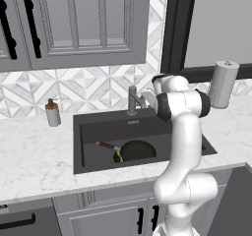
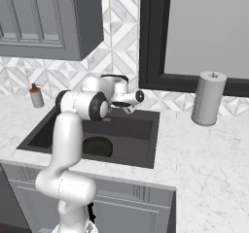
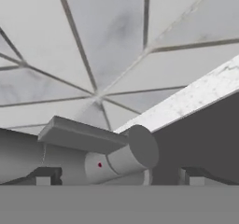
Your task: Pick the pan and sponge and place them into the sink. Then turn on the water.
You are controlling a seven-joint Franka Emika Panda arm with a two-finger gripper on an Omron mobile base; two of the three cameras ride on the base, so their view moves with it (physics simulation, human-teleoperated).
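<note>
Grey faucet (unlabelled, red dot).

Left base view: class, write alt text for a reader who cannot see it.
A black pan lies in a black sink set in white marble, a sponge beside its handle. A white robot arm reaches toward the grey faucet; a soap dispenser stands left.

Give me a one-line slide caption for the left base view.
Pan and sponge lie in the sink; arm reaches toward the faucet.
</note>
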